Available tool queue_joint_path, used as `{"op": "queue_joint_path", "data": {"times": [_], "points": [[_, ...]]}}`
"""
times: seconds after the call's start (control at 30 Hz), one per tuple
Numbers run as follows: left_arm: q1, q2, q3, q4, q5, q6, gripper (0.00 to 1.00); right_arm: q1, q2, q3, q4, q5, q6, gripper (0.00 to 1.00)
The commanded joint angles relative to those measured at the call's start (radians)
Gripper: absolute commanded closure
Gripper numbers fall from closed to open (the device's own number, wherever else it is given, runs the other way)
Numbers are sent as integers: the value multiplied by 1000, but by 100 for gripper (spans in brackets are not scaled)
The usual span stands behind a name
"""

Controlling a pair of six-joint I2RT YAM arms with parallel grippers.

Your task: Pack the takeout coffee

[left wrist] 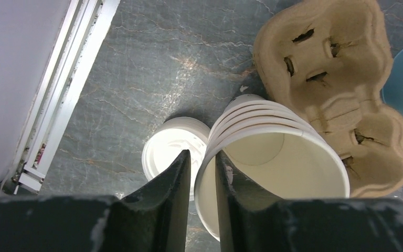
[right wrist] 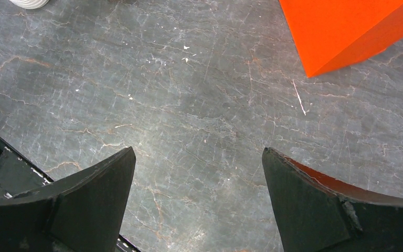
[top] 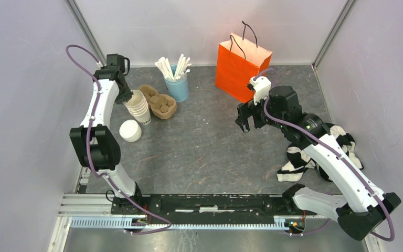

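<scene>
Cream paper cups, lidless, stand stacked (top: pixel 139 107) near the far left corner of the grey surface (top: pixel 204 152), between a stack of white lids (top: pixel 130 130) and a brown pulp cup carrier (top: pixel 160 102). The left gripper (left wrist: pixel 203 157) is pinched on the rim of the top cup (left wrist: pixel 273 173), one finger inside. The right gripper (right wrist: pixel 198 155) hangs wide open near the orange paper bag (top: pixel 239 68).

centre table (top: pixel 199 152): open | left: cup stack (top: pixel 139 107), carrier (top: pixel 160 102) (adjacent); rear: bag (top: pixel 239 71)
</scene>
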Motion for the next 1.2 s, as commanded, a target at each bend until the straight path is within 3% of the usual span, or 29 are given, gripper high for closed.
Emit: {"op": "queue_joint_path", "data": {"times": [0.0, 0.13, 0.37, 0.5, 0.6, 1.17], "points": [[1, -20, -6, 26, -68, 8, 71, -2, -1, 15, 35, -1, -10, 2], [1, -20, 3, 19, -104, 2, 76, -1, -6, 7, 33, -1, -10, 2], [4, 4, 50, -17, -117, -11, 75, -1, -8, 5, 35, -1, -10, 2], [4, 3, 83, -41, -78, -11, 51, -1, -9, 6, 35, 0, -11, 2], [4, -9, 102, -60, -79, -5, 49, -1, -9, 9, 34, 2, -11, 2], [29, 20, 96, -45, -17, -1, 70, -1, -10, 6, 35, 2, -12, 2]]}}
